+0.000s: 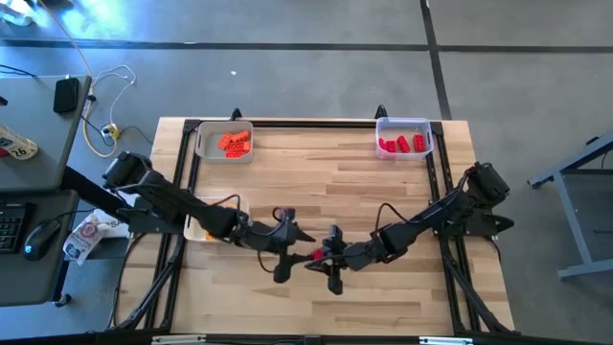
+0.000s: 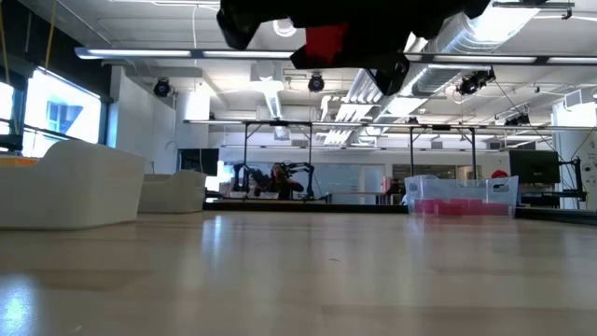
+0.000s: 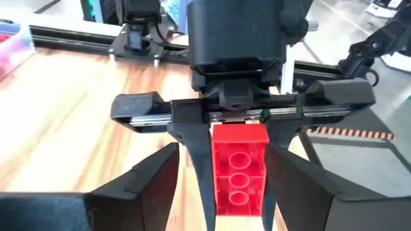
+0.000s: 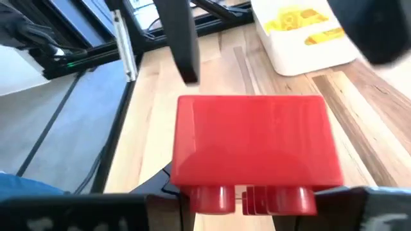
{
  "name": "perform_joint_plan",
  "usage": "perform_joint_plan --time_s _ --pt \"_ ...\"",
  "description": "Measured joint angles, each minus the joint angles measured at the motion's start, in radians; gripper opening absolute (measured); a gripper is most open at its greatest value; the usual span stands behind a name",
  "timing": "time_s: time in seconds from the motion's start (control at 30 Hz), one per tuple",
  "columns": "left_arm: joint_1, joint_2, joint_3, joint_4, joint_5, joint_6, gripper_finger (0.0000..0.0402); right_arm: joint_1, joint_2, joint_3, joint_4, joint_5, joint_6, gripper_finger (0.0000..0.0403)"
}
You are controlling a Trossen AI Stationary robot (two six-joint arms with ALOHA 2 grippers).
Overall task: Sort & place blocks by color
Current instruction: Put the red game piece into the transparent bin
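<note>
A red studded block sits between the fingers of my right gripper, near the middle of the table's near half. It also shows in the right wrist view and high in the low view. My left gripper faces it from the table's left, open. Its two fingers stand wide on either side of the block and of the right gripper's fingers, touching nothing. Other blocks lie in trays: orange ones, red ones and yellow ones. My right gripper pinches the red block between its two fingers, which lie along the block's two long sides. The fingers come about level from the table's right. The block is lifted clear of the table and points toward my left gripper.
The orange tray and the red tray stand at the far edge. The yellow tray lies at the left edge, partly under my left arm. Black rails run along the table's sides. Bare wood lies between the trays.
</note>
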Motion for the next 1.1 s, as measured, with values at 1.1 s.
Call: perform_joint_plan --time_s 1.1 --pt "0.035 -0.493 -0.326 -0.076 0.075 0.063 0.0217 -0.444 -0.298 -0.001 -0.651 0.117 0.055 0.0117"
